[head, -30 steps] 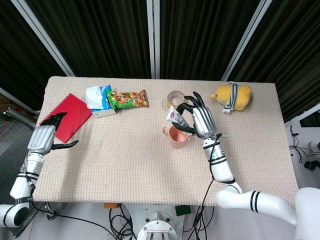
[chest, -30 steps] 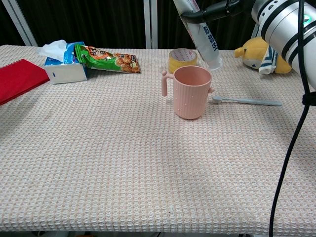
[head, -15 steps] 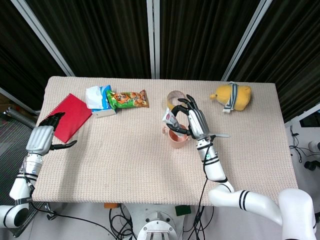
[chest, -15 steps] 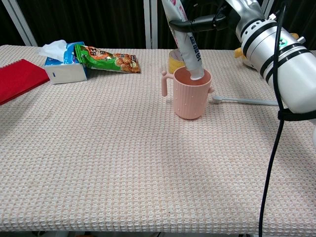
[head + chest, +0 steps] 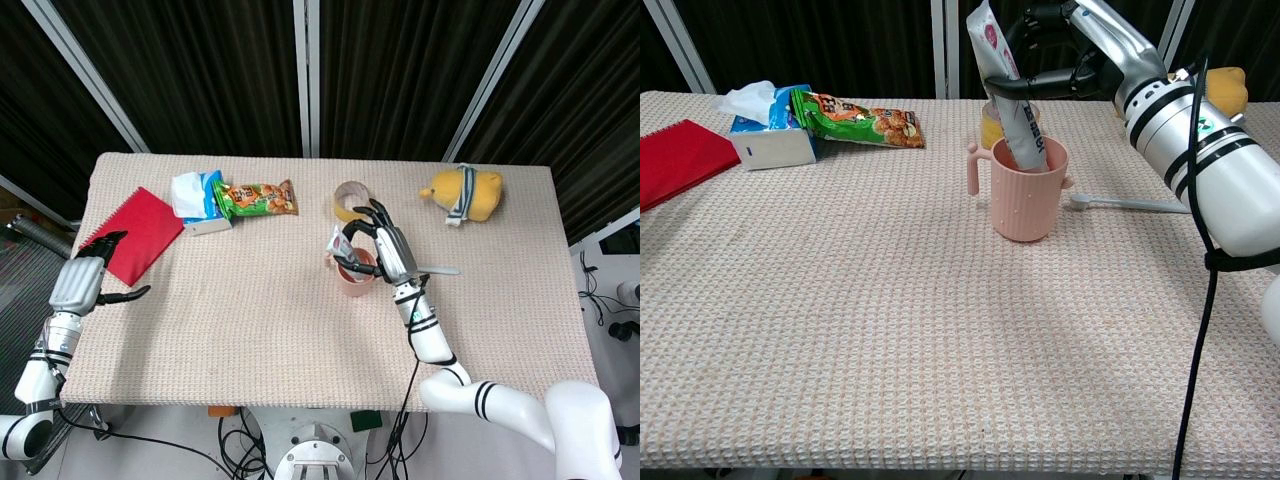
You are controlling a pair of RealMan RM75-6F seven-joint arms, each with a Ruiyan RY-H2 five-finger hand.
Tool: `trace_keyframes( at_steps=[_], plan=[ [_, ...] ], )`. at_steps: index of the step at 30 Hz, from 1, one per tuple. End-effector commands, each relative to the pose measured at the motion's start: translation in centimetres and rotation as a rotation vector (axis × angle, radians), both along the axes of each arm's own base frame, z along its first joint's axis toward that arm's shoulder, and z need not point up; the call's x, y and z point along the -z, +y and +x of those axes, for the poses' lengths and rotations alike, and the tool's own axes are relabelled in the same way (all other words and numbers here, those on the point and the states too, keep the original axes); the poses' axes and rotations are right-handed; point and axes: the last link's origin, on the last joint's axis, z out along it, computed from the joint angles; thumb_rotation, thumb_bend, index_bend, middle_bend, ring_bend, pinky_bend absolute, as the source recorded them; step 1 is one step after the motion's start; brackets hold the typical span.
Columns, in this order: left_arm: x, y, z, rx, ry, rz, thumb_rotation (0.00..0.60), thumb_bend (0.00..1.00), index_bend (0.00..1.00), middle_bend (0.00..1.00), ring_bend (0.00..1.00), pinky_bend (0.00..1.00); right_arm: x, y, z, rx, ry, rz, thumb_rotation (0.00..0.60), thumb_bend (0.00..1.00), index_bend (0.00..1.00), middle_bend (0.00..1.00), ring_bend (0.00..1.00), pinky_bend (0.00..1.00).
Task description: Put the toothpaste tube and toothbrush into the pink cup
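Table [image 5: 890,330]: toothpaste tube [image 5: 1005,95] near-upright in pink cup [image 5: 1028,188].

pink cup [image 5: 1028,190], red notebook [image 5: 140,232], yellow plush [image 5: 462,194]

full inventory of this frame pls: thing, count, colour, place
cup: 1, pink, table centre-right
toothpaste tube: 1, white, standing tilted in the cup
toothbrush: 1, grey, flat on the table beside the cup
tape roll: 1, tan, behind the cup
plush toy: 1, yellow, far right corner
snack bag: 1, green and orange, far left
tissue pack: 1, white and blue, left of the snack bag
notebook: 1, red, left edge
table: 1, beige woven cover
left hand: open, at the left edge
right hand: holds the tube over the cup
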Motion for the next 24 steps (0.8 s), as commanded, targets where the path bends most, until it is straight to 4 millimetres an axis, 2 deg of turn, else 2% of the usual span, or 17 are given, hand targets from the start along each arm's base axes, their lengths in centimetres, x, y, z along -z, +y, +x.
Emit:
trace_keyframes(
  at_steps=[1,13,17,24],
  plan=[
    [0.0,0.0,0.0,-0.001,-0.001,-0.001,0.248,0.04,0.08,0.08,0.09,0.2,0.5,0.1,-0.6,0.002,0.01,0.009,0.6,0.61,0.64,0.63,0.17,0.0],
    [0.2,-0.2,-0.1,-0.004,-0.01,-0.004,0.249,0.04,0.08,0.08,0.09,0.2,1.6,-0.2,-1.8,0.011,0.023,0.043,0.6,0.6,0.64,0.63,0.17,0.0],
    [0.3,-0.2,-0.2,-0.008,-0.013,-0.015,0.206,0.04,0.08,0.08,0.09,0.2,1.8,-0.4,-2.2,0.017,0.029,0.052,0.6,0.6,0.64,0.63,0.17,0.0],
    [0.2,-0.3,-0.4,-0.009,-0.022,-0.019,0.19,0.04,0.08,0.08,0.09,0.2,2.5,-0.8,-2.6,0.021,0.052,0.065,0.6,0.6,0.64,0.63,0.17,0.0]
  ],
)
